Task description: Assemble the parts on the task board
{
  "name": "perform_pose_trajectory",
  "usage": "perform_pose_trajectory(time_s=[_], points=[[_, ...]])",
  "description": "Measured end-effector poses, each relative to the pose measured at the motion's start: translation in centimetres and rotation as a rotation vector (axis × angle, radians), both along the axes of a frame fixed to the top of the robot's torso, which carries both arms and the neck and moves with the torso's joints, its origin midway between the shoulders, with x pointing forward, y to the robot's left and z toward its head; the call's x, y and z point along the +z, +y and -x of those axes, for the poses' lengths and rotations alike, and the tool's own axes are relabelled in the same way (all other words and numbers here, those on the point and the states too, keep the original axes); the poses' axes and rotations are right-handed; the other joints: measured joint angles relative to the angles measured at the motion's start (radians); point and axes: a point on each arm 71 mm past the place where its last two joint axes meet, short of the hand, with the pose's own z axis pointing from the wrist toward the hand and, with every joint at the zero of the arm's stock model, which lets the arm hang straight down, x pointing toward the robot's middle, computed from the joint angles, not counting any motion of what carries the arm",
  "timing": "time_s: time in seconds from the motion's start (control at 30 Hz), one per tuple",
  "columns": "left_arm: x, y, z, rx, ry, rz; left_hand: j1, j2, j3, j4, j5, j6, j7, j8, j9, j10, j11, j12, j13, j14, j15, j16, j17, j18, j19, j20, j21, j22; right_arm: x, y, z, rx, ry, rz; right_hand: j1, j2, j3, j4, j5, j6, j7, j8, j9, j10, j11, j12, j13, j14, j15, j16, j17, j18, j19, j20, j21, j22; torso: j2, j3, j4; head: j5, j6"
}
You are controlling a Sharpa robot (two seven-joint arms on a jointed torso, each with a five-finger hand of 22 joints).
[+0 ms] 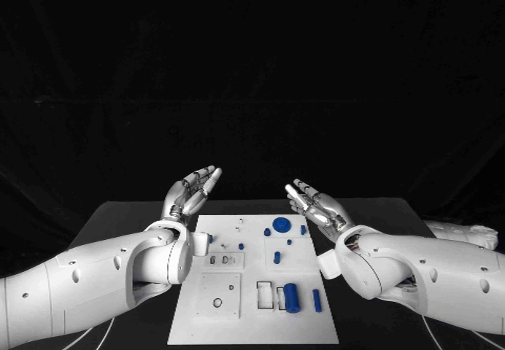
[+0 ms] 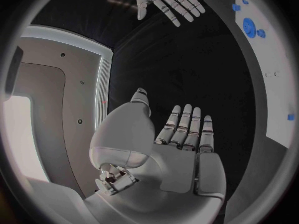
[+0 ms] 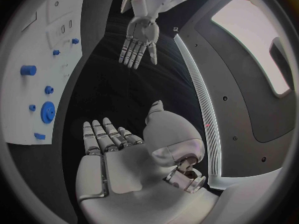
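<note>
1. The task board [image 1: 233, 321] lies flat on the black bench [image 1: 126, 215] in the lower middle of the head view, between the two arms.
2. Most of the blue parts [image 1: 292, 297] sit on the board's right half. A round gear-like disc [image 1: 282, 224] lies near the top edge, small pegs are scattered below it, and a long cylinder rests beside a thinner rod [image 1: 317, 300] in the lower right of the board.
3. The parts look like small, rigid plastic pieces, so they are likely light and stiff, and probably smooth enough to slip.
4. The long cylinder would be best pinched across its middle, since it may roll. The disc would be easier to take by its rim than from its flat face.
5. The small pegs give little to hold and call for a fingertip pinch from above.
6. The left hand [image 1: 193, 190] is raised above the far left corner of the board, left of centre in the head view. Its fingers are straight and lie close together, the palm faces inward, and it holds and touches nothing.
7. The right hand [image 1: 317, 202] mirrors it right of centre, above the board's far right corner. It too is stretched flat and empty, clear of the board and every part.
8. In each wrist view the hand's own palm is bare, and the other hand hangs opposite it, also empty.
9. Judging from this, no part has been taken up yet. Either hand must come down and curl its fingers before any grasp.
</note>
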Motion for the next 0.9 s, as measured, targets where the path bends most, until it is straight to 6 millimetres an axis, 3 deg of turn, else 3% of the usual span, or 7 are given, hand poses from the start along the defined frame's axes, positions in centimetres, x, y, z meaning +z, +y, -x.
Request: perform_pose_trajectory(time_s=[0.13,0.27,0.3,0.57,0.67,0.8,0.9], points=[[0.1,0.0,0.0,-0.016,-0.009,0.005,0.013,0.0,0.0,0.0,0.0,0.021,0.002,0.018,0.003,0.013,0.002,0.011,0.0,0.039,0.034,0.024,0.002,0.015,0.071,0.04,0.046,0.02,0.0,0.4,0.1,0.059,0.002,0.024,0.004,0.004,0.0,0.0,0.0,0.0,0.0,0.0,0.0,0.0,0.0,0.009,0.0,0.021,0.005,0.026,0.006,0.0,0.003,0.003,0.007,0.001,0.0,-0.0001,-0.0001,0.001,-0.001],[-0.1,0.4,0.2,-0.027,-0.009,0.008,0.019,-0.007,0.006,0.006,0.004,0.04,0.003,0.034,0.006,0.027,0.017,0.016,0.001,0.118,0.048,0.042,0.002,0.039,0.188,0.072,0.124,0.052,-0.3,0.8,-0.2,0.101,0.009,0.039,0.016,0.002,0.0,0.0,0.0,0.0,0.0,0.0,0.0,0.007,0.007,0.031,0.003,0.089,-0.003,0.08,0.015,0.002,0.076,0.005,0.038,0.019,0.001,-0.0005,0.0001,0.017,-0.026],[-0.2,0.4,0.2,-0.029,-0.009,0.008,0.019,-0.007,0.007,0.007,0.004,0.04,0.003,0.038,0.006,0.03,0.023,0.021,0.001,0.138,0.05,0.042,0.002,0.039,0.217,0.077,0.142,0.059,-0.3,0.8,-0.3,0.109,0.011,0.042,0.02,0.001,0.0,0.0,0.0,0.0,0.0,0.0,0.0,0.021,0.008,0.051,0.005,0.121,-0.006,0.103,0.019,0.016,0.115,0.004,0.055,0.028,0.001,-0.0006,0.0001,0.019,-0.03],[-1.0,0.5,0.3,-0.052,0.002,0.007,0.019,-0.007,0.011,0.011,0.004,0.047,0.003,0.062,0.009,0.112,0.031,0.043,0.001,0.327,0.031,0.047,0.004,0.086,0.387,0.096,0.248,0.094,-0.8,0.8,-1.0,0.139,0.023,0.062,0.033,0.004,0.009,0.0,0.0,0.006,0.001,0.004,0.001,0.1,-0.003,0.163,0.011,0.61,-0.066,0.349,0.074,0.066,0.566,-0.009,0.245,0.115,0.002,-0.001,0.0012,0.03,-0.059],[-1.3,0.7,0.2,-0.057,0.007,0.004,0.019,-0.007,0.011,0.011,0.004,0.047,0.003,0.073,0.01,0.147,0.026,0.044,0.001,0.391,0.021,0.039,0.006,0.095,0.43,0.096,0.273,0.1,-0.9,0.7,-1.3,0.143,0.026,0.07,0.034,0.003,0.009,0.0,0.0,0.011,0.002,0.009,0.003,0.144,-0.026,0.202,0.014,0.792,-0.104,0.417,0.114,0.108,0.702,-0.017,0.316,0.141,0.002,-0.0011,0.0018,0.037,-0.07],[-1.7,1.0,0.2,-0.059,0.011,-0.002,0.024,-0.001,0.011,0.011,0.004,0.047,0.003,0.083,0.01,0.203,0.015,0.053,0.003,0.465,0.006,0.034,0.016,0.101,0.477,0.09,0.304,0.108,-1.1,0.8,-1.6,0.152,0.022,0.085,0.048,0.003,0.009,0.0,0.0,0.033,0.003,0.027,0.008,0.249,-0.07,0.245,0.019,1.07,-0.169,0.741,0.306,0.109,0.934,-0.071,0.512,0.236,0.003,-0.0011,0.0025,0.046,-0.085],[-2.0,1.3,0.1,-0.06,0.012,-0.01,0.028,0.003,-0.002,0.012,0.004,0.047,0.003,0.089,0.01,0.257,0.004,0.066,0.008,0.521,-0.009,0.04,0.035,0.101,0.512,0.08,0.334,0.119,-1.1,0.8,-1.9,0.16,0.017,0.097,0.058,0.002,0.009,0.0,0.0,0.047,0.003,0.036,0.01,0.316,-0.089,0.249,0.018,1.269,-0.174,1.164,0.861,0.109,1.038,-0.085,0.681,0.345,0.004,-0.0014,0.0025,0.053,-0.094]])
